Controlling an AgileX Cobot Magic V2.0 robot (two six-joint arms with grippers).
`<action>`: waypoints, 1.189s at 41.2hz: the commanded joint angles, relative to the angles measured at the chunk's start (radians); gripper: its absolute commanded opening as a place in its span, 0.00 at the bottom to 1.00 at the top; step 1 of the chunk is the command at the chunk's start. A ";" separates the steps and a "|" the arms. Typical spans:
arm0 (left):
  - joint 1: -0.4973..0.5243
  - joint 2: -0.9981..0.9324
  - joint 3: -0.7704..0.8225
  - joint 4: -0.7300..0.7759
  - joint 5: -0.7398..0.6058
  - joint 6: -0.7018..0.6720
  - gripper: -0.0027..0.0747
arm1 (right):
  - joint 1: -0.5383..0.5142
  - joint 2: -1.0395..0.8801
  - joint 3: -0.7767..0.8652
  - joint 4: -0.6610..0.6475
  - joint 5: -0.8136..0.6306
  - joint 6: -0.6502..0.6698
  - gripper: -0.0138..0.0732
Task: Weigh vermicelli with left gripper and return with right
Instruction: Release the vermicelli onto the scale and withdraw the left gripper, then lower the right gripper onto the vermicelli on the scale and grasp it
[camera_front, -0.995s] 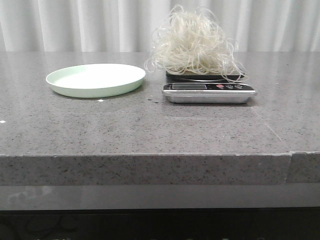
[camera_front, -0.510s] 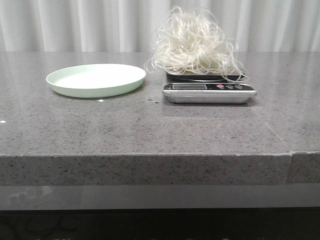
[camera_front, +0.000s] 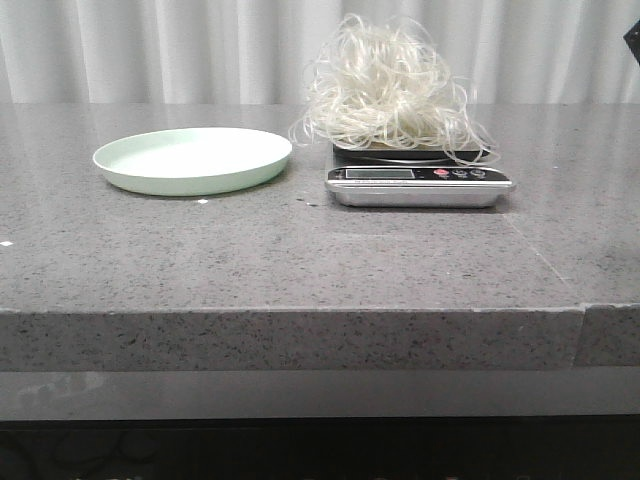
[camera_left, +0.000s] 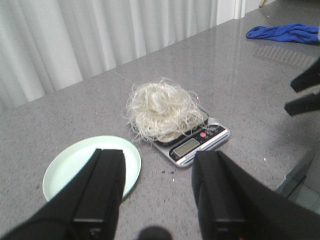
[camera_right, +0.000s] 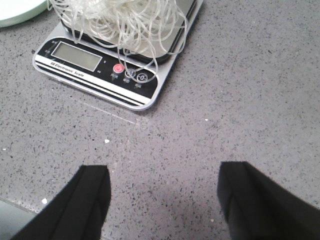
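Note:
The vermicelli, a fluffy mound of thin white strands, sits on the pan of a silver kitchen scale; some strands hang over the pan's edges. It also shows in the left wrist view and the right wrist view. The pale green plate lies empty to the scale's left. My left gripper is open and empty, held above the table on the near side of the plate and the scale. My right gripper is open and empty, above bare table to the near right of the scale.
A blue cloth lies on the table far to the right. White curtains hang behind the table. The table's front edge runs across the front view. My right gripper's dark tip shows at that view's upper right edge.
A dark tip of my right gripper has come into the upper right edge of the front view. The vermicelli mound has settled slightly on the scale.

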 joint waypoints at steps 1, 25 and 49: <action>-0.006 -0.069 0.044 -0.012 -0.066 0.000 0.54 | 0.000 -0.007 -0.028 -0.001 -0.092 -0.009 0.80; -0.006 -0.135 0.119 -0.012 -0.062 0.000 0.54 | 0.007 0.245 -0.341 0.047 -0.095 -0.046 0.80; -0.006 -0.135 0.119 -0.012 -0.070 0.000 0.54 | 0.088 0.641 -0.734 0.047 -0.093 -0.080 0.80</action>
